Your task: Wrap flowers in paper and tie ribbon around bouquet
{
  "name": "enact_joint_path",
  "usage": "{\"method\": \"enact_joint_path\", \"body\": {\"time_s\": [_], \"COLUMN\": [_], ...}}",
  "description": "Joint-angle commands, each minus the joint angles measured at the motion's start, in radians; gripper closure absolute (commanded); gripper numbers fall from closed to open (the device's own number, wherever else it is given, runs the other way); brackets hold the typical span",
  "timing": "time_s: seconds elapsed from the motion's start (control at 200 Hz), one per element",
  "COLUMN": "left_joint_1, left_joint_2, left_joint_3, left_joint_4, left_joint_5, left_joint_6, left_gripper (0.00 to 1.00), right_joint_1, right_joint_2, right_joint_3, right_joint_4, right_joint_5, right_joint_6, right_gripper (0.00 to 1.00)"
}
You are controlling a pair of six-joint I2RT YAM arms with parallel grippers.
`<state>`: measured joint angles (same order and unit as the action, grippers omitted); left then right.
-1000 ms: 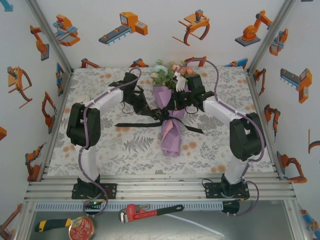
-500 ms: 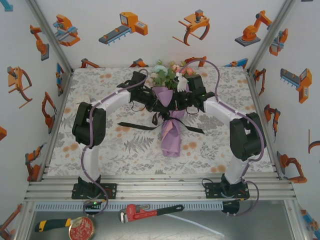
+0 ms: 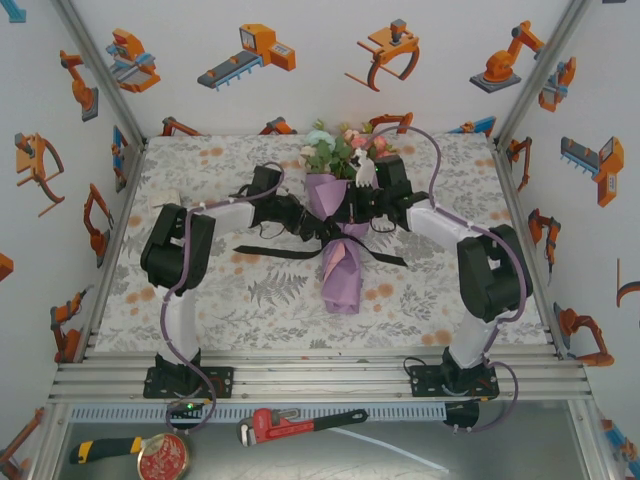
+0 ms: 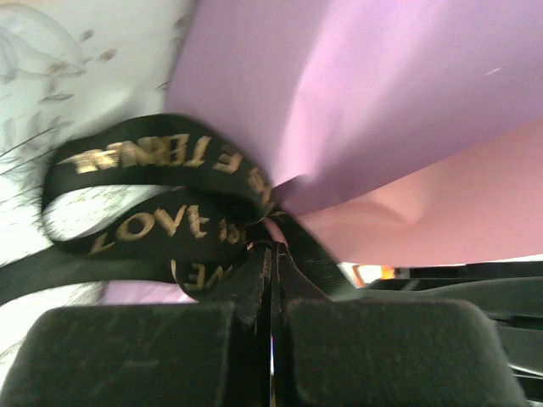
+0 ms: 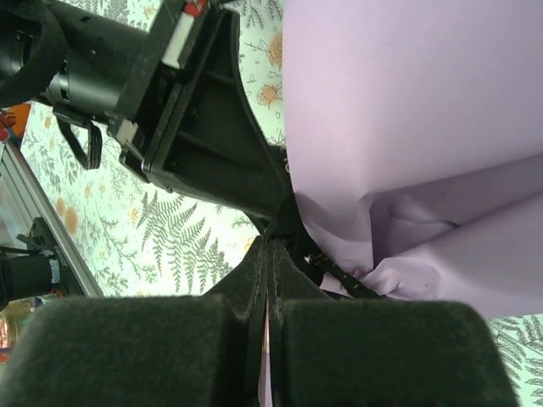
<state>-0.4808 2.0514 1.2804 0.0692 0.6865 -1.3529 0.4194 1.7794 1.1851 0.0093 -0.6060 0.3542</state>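
Wrapped in paper (image 4: 382, 102), ribbon (image 4: 161, 225) knot looks unfinished
The flowers (image 3: 340, 148) are sheathed; my left end effector (image 4: 273, 250) pinches a ribbon loop, my right end effector (image 5: 270, 242) is pressed together at the waist.

One lilac paper-wrapped flower bouquet (image 3: 342, 275), one black lettered ribbon (image 3: 265, 250) and two black-and-white robot arms (image 3: 178, 250) are on the tabletop. Past its near edge lie one red pipe wrench (image 3: 300, 424), one yellow-handled tool (image 3: 105, 449) and one round red tin (image 3: 163, 457).
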Motion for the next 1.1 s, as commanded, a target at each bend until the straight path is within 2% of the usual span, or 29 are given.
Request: {"method": "enact_joint_path", "body": {"time_s": [0.0,0.09,0.17,0.31,0.426,0.561,0.796,0.931,1.096], "left_joint_1": [-0.029,-0.048,-0.061,-0.078,-0.091,-0.109,-0.105,-0.105,-0.106], "left_joint_2": [0.009,0.032,0.054,0.059,0.055,0.054,-0.019,-0.032,-0.052], "left_joint_3": [-0.036,-0.083,-0.116,-0.178,-0.195,-0.206,-0.374,-0.410,-0.432], "left_joint_4": [0.387,0.551,0.629,0.696,0.708,0.767,0.861,0.911,0.956], "left_joint_5": [-0.056,-0.112,-0.140,-0.187,-0.192,-0.173,-0.159,-0.145,-0.170], "left_joint_6": [-0.219,-0.303,-0.334,-0.339,-0.341,-0.363,-0.382,-0.384,-0.378], "left_gripper": [1.00,1.00,1.00,1.00,1.00,1.00,1.00,1.00,1.00], "right_joint_1": [0.001,-0.009,-0.017,-0.025,-0.040,-0.040,-0.040,-0.041,-0.039], "right_joint_2": [-0.065,-0.104,-0.135,-0.125,-0.093,-0.080,-0.086,-0.116,-0.132], "right_joint_3": [-0.045,-0.111,-0.185,-0.220,-0.186,-0.197,-0.204,-0.241,-0.260], "right_joint_4": [0.065,0.112,0.211,0.324,0.345,0.421,0.426,0.433,0.431], "right_joint_5": [0.028,0.020,0.009,0.010,0.030,0.050,0.099,0.116,0.068], "right_joint_6": [0.039,0.036,0.063,0.111,0.230,0.275,0.299,0.294,0.290], "right_gripper": [1.00,1.00,1.00,1.00,1.00,1.00,1.00,1.00,1.00]}}
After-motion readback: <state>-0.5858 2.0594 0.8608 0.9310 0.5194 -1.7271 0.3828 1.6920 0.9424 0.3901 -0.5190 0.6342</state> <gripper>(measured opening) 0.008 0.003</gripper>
